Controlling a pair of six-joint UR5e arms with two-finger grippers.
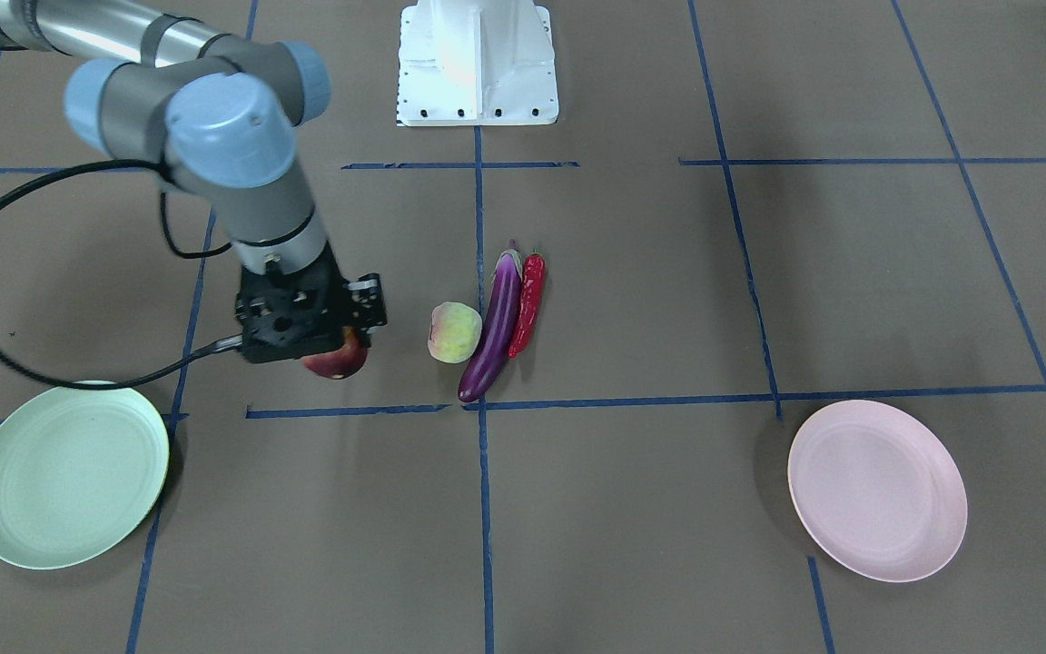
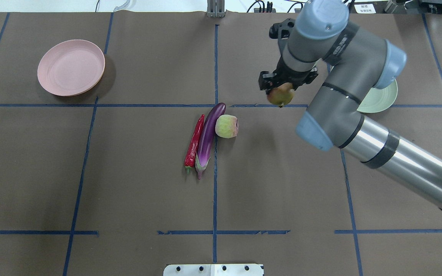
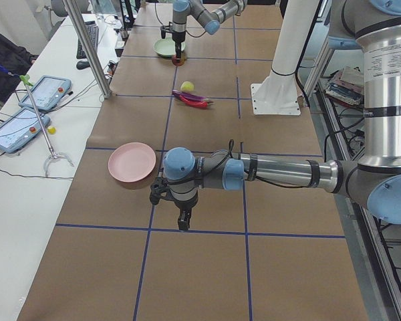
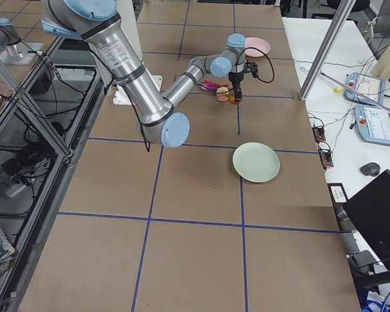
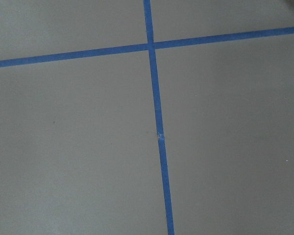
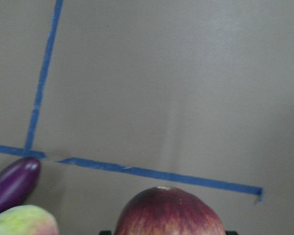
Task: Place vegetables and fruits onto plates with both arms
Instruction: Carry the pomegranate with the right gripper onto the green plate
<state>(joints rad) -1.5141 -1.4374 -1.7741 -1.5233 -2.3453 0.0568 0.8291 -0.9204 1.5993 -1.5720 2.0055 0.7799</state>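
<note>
My right gripper [image 1: 334, 345] is shut on the dark red fruit [image 1: 339, 365] and holds it above the table, between the mint green plate [image 1: 69, 472] and the other produce. The fruit also shows in the overhead view [image 2: 280, 96] and the right wrist view [image 6: 169, 213]. The pale yellow-green fruit [image 1: 455, 332], the purple eggplant [image 1: 496, 327] and the red chili [image 1: 528, 304] lie side by side at the table's middle. The pink plate [image 1: 877, 490] holds nothing. My left gripper [image 3: 184, 221] hangs over bare table beside the pink plate [image 3: 131, 162]; I cannot tell if it is open.
The white base block [image 1: 478, 64] stands at the robot's edge of the table. Blue tape lines grid the brown surface. My right arm hides part of the mint plate [image 2: 382, 101] in the overhead view. A side bench with tablets [image 3: 27, 114] runs along the operators' side.
</note>
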